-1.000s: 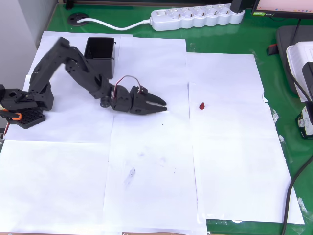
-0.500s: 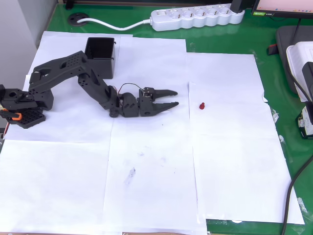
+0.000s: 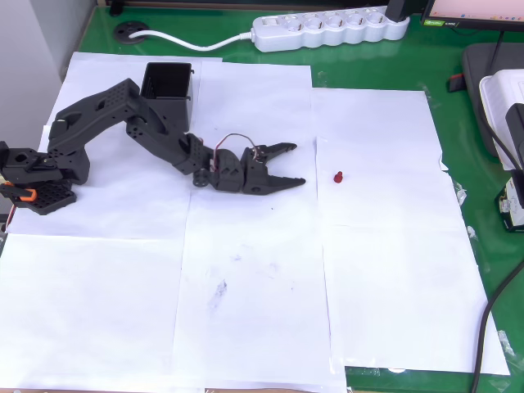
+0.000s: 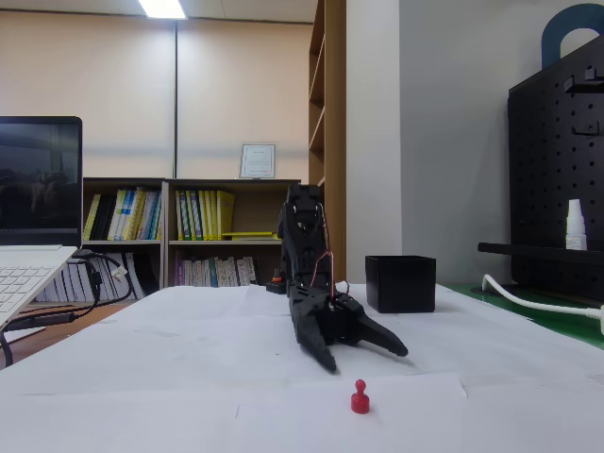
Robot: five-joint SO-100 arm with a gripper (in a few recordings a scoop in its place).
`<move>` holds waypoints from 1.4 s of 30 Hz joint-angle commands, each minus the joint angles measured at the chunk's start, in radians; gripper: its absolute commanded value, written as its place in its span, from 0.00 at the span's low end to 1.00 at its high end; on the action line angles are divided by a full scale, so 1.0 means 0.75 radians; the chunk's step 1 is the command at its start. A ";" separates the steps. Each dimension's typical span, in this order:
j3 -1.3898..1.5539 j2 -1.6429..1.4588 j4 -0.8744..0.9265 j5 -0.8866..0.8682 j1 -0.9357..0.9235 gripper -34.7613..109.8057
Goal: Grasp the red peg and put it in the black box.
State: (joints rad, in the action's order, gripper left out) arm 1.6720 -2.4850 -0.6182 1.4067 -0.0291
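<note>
The red peg (image 3: 338, 176) stands upright on white paper, right of centre in the overhead view; in the fixed view the red peg (image 4: 360, 396) is near the front. The black box (image 3: 168, 94) sits at the upper left behind the arm; the black box (image 4: 401, 283) is empty-looking and stands behind the arm in the fixed view. My gripper (image 3: 297, 164) is open, jaws spread wide, pointing right toward the peg and stopping a few centimetres short of it. In the fixed view the gripper (image 4: 368, 357) hangs low over the paper with nothing between its fingers.
A white power strip (image 3: 330, 27) lies along the back edge on the green mat (image 3: 458, 123). White paper sheets (image 3: 246, 286) cover the work area. A laptop (image 4: 33, 236) stands at the left in the fixed view; a pegboard (image 4: 557, 179) at the right.
The arm has stretched out to the right toward the peg, and the jaws have gone from shut to wide open. The peg and box have not moved.
</note>
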 commanded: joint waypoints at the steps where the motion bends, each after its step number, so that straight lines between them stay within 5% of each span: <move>1: 0.053 -0.008 0.031 -0.012 -0.029 0.52; 10: 0.067 -0.065 -0.055 0.033 -0.033 0.51; 17: 0.078 -0.067 -0.278 -0.178 -0.041 0.57; 42: 0.697 -0.358 0.039 -0.112 -0.092 0.58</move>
State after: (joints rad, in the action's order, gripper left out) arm 2.0877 -2.7320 -0.6274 1.3039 -0.0736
